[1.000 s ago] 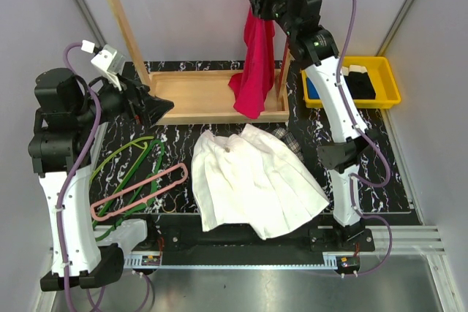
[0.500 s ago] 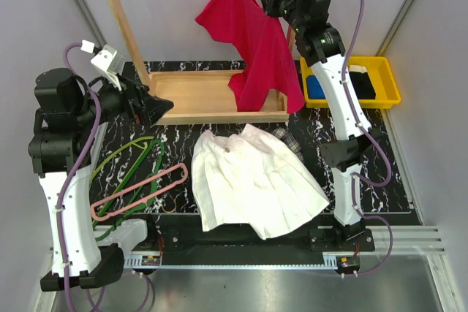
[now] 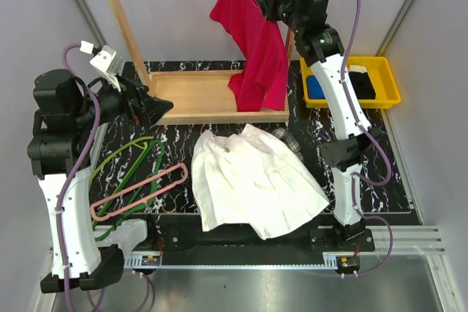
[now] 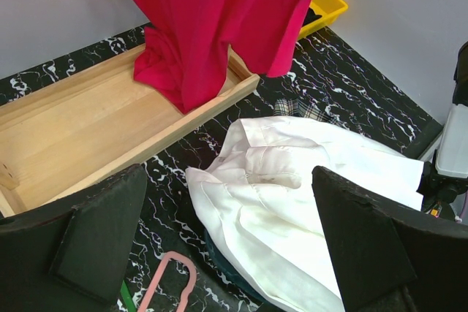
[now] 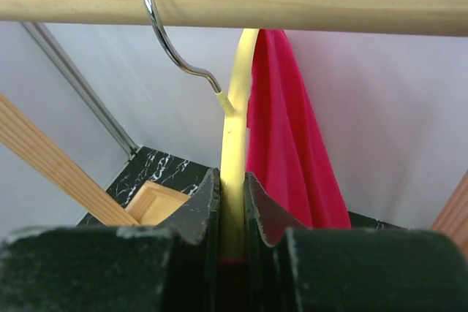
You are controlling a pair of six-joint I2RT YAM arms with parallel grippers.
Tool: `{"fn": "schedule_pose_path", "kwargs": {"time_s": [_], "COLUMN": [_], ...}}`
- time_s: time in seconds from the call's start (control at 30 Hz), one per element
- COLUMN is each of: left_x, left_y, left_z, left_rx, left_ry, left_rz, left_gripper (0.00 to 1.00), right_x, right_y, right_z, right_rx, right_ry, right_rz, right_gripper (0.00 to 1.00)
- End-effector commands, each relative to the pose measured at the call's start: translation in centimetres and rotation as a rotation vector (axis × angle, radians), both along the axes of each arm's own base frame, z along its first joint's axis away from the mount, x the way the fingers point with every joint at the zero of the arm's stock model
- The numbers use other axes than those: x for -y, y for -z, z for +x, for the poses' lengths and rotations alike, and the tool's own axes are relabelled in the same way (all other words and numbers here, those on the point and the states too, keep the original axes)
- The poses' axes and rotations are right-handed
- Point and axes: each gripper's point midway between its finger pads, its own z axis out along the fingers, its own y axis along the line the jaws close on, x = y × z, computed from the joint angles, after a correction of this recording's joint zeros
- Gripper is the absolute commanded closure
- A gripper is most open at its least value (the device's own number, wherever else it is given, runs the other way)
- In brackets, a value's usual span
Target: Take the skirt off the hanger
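Note:
The white pleated skirt (image 3: 252, 180) lies spread flat on the black marbled table, off any hanger; it also shows in the left wrist view (image 4: 292, 202). The pale pink loop hanger (image 3: 139, 191) lies bare on the table to the skirt's left; its end shows in the left wrist view (image 4: 167, 283). My left gripper (image 3: 157, 107) is open and empty, held above the table's back left. My right gripper (image 3: 267, 1) is high at the rack's rail, shut on a pale yellow curved hanger (image 5: 235, 151) that carries the red skirt (image 3: 256, 49).
A wooden rack with a tray base (image 3: 205, 96) stands at the back. Green wire hangers (image 3: 131, 162) lie under the pink one. A plaid garment (image 3: 292, 140) peeks from under the white skirt. A yellow bin (image 3: 387, 82) sits back right.
The right gripper has shifted slightly with the yellow hanger; the red skirt swung out wide to the left, then partly back. The left arm, white skirt and pink hanger have not moved.

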Motion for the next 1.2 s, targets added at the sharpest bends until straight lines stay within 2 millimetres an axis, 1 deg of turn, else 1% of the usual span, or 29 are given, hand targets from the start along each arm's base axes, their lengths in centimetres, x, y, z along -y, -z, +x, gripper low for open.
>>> {"fn": "schedule_pose_path", "kwargs": {"time_s": [0.0,0.1,0.13,0.17,0.2,0.3,0.4,0.43,0.5,0.53,0.57,0.6,0.63,0.67,0.7,0.73,0.77,0.8,0.83,0.87,0.9,0.93,0.97,1.0,1.03,1.07,1.1,1.13,1.17], "left_x": [-0.3,-0.3,-0.3,-0.3,-0.3,-0.3,-0.2,-0.1,0.0,0.0,0.0,0.0,0.1,0.1,0.2,0.3,0.3,0.4,0.5,0.5,0.6,0.6,0.7,0.8,0.9,1.1,1.7,2.1,2.7], "left_y": [-1.9,-1.9,-1.8,-1.9,-1.9,-2.0,-1.9,-1.7,-1.8,-1.9,-2.2,-2.4,-2.7,-3.1,-3.4,-3.7,-4.0,-4.3,-4.7,-5.1,-5.3,-5.7,-5.9,-6.5,-7.0,-7.5,-8.2,-9.3,-10.2], "left_z": [-0.3,-0.3,-0.2,-0.3,-0.2,-0.2,0.0,0.1,0.1,0.1,0.3,0.3,0.2,0.3,0.2,0.2,0.3,0.2,0.2,0.3,0.3,0.7,0.8,0.7,1.1,1.1,0.5,0.9,0.4], "left_rx": [0.108,0.110,0.108,0.110,0.108,0.107,0.101,0.094,0.093,0.095,0.109,0.118,0.106,0.116,0.123,0.132,0.130,0.134,0.147,0.144,0.148,0.157,0.151,0.158,0.167,0.151,0.156,0.181,0.136], "left_ry": [-0.004,-0.005,-0.007,-0.007,-0.007,-0.005,-0.002,0.002,0.003,0.004,0.004,0.004,0.001,0.001,0.001,0.007,0.007,0.010,0.012,0.014,0.017,0.019,0.019,0.025,0.034,0.040,0.085,0.115,0.152], "left_rz": [0.040,0.040,0.039,0.038,0.034,0.026,0.020,0.017,0.008,0.004,0.005,0.006,-0.016,-0.024,-0.028,-0.034,-0.044,-0.050,-0.054,-0.065,-0.070,-0.075,-0.090,-0.100,-0.110,-0.141,-0.162,-0.183,-0.256], "left_gripper": [0.01,0.01,0.01,0.01,0.01,0.01,0.01,0.01,0.01,0.01,0.01,0.01,0.01,0.01,0.01,0.01,0.01,0.01,0.01,0.01,0.01,0.01,0.01,0.01,0.01,0.01,0.01,0.01,0.01], "right_x": [0.4,0.7,1.0,1.2,1.3,2.3,2.9,3.4,2.8,3.4,3.1,2.3,2.9,1.9,1.9,2.8,2.5,3.5,3.7,3.5,4.1,4.1,4.1,4.6,4.8,4.9,5.3,5.5,5.7], "right_y": [-3.0,-5.2,-6.9,-7.7,-9.0,-12.9,-15.9,-17.2,-17.5,-18.9,-18.9,-16.8,-17.8,-15.1,-14.0,-14.7,-12.2,-12.1,-11.3,-9.3,-8.9,-8.3,-7.0,-7.5,-7.5,-7.2,-7.7,-8.0,-8.4], "right_z": [-1.6,-2.6,-3.4,-3.7,-4.1,-6.3,-8.9,-10.3,-11.9,-14.2,-15.4,-15.1,-17.8,-17.8,-18.7,-21.5,-21.4,-23.9,-24.9,-25.4,-27.4,-28.5,-29.1,-30.7,-31.4,-31.8,-33.0,-33.5,-34.0], "right_rx": [0.089,0.150,0.194,0.222,0.263,0.366,0.443,0.470,0.467,0.487,0.482,0.415,0.427,0.356,0.313,0.327,0.255,0.243,0.228,0.172,0.151,0.123,0.075,0.077,0.069,0.059,0.069,0.074,0.079], "right_ry": [-0.031,-0.041,-0.038,-0.039,-0.038,-0.031,-0.056,-0.064,-0.122,-0.146,-0.196,-0.230,-0.265,-0.322,-0.348,-0.366,-0.385,-0.392,-0.406,-0.434,-0.449,-0.483,-0.498,-0.505,-0.511,-0.517,-0.524,-0.522,-0.522], "right_rz": [-0.031,-0.027,-0.012,-0.011,0.003,0.035,0.054,0.067,0.067,0.084,0.082,0.065,0.071,0.043,0.035,0.028,0.007,0.000,-0.018,-0.030,-0.036,-0.034,-0.037,-0.021,-0.011,-0.004,0.011,0.018,0.022], "right_gripper": [1.00,1.00,1.00,1.00,1.00,1.00,1.00,1.00,1.00,1.00,1.00,1.00,1.00,1.00,1.00,1.00,1.00,1.00,1.00,1.00,1.00,1.00,1.00,1.00,1.00,1.00,1.00,1.00,1.00]}}
